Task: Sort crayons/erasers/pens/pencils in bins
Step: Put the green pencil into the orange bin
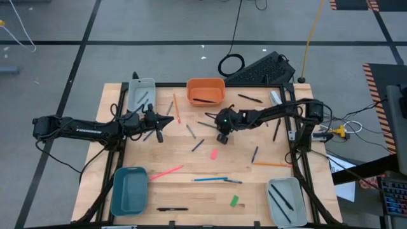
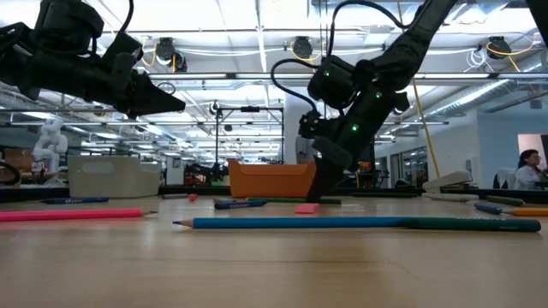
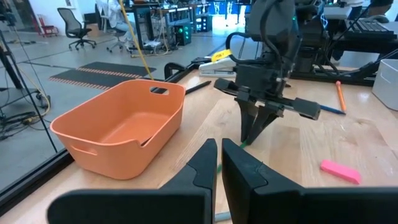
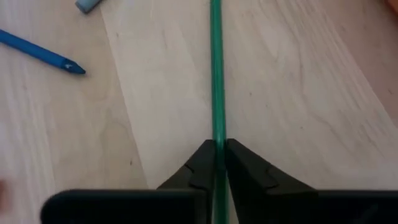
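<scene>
- Four bins sit along the desk (image 1: 191, 184) edges in the high view: orange bin (image 1: 205, 91), teal bin (image 1: 129, 189), two pale grey bins (image 1: 140, 93). The right hand (image 1: 222, 136) is near mid-desk, just below the orange bin; the left hand (image 1: 159, 133) is above bare wood.
- Low view: right hand tips touch the desk beside the pink eraser (image 2: 306, 208); a blue pencil (image 2: 300, 223) lies well in front.
- Left wrist view: left hand fingers (image 3: 205, 163) together, empty, near the orange bin.
- Right wrist view: right hand fingers (image 4: 198, 163) clamped on a green pencil (image 4: 216, 74) lying flat; bare wood either side.
</scene>
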Robot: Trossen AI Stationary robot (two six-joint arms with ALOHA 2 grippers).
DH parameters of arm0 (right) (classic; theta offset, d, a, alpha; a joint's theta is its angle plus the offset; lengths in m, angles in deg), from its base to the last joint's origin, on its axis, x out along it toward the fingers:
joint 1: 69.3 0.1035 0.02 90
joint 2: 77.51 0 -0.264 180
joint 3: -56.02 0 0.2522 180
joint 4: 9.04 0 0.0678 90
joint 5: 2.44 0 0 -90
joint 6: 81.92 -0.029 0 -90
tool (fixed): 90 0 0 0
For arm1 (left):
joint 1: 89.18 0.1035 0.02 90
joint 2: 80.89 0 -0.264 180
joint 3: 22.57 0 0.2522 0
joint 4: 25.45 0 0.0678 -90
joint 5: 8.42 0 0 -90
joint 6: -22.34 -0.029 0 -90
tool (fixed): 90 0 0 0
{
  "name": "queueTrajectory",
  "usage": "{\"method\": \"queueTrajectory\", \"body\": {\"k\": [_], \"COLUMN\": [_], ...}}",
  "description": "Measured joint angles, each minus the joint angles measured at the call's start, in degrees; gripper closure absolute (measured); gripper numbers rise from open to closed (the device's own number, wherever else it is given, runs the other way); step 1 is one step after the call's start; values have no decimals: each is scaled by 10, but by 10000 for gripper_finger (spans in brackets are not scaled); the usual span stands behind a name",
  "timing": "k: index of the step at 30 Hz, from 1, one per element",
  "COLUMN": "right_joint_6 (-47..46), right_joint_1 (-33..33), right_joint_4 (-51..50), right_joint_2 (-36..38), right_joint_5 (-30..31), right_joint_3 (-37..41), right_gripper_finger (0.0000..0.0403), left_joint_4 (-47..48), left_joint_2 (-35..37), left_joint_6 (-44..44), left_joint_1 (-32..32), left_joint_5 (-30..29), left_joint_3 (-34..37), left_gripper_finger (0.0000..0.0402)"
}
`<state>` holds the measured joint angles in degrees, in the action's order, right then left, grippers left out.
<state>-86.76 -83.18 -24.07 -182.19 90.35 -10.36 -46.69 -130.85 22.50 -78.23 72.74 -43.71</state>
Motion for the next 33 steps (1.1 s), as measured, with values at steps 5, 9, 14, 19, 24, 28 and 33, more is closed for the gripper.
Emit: {"method": "queueTrajectory", "body": {"k": [5, 9, 14, 19, 24, 28, 33], "right_joint_6": [11, 21, 38, 50, 102, 167, 250], "right_joint_1": [-11, -16, -21, -36, -51, -70, -107], "right_joint_4": [2, -4, -9, -10, -19, -33, -22], "right_joint_2": [1, 15, 51, 96, 117, 110, 78], "right_joint_5": [-6, 2, 9, 7, 33, 36, 35], "right_joint_3": [0, 2, 4, 2, -42, -108, -167], "right_gripper_finger": [384, 378, 381, 381, 381, 381, 381], "left_joint_4": [0, -10, -23, -26, -30, -41, -49], "left_joint_2": [0, 0, 0, 0, 0, 0, 0], "left_joint_6": [2, 8, 15, 19, 19, 25, 30], "left_joint_1": [0, 0, 0, -1, -1, -1, -1], "left_joint_5": [3, 3, 16, 17, 17, 17, 18], "left_joint_3": [0, 0, 0, 0, 0, 0, 0], "left_gripper_finger": [376, 376, 376, 376, 376, 376, 376]}}
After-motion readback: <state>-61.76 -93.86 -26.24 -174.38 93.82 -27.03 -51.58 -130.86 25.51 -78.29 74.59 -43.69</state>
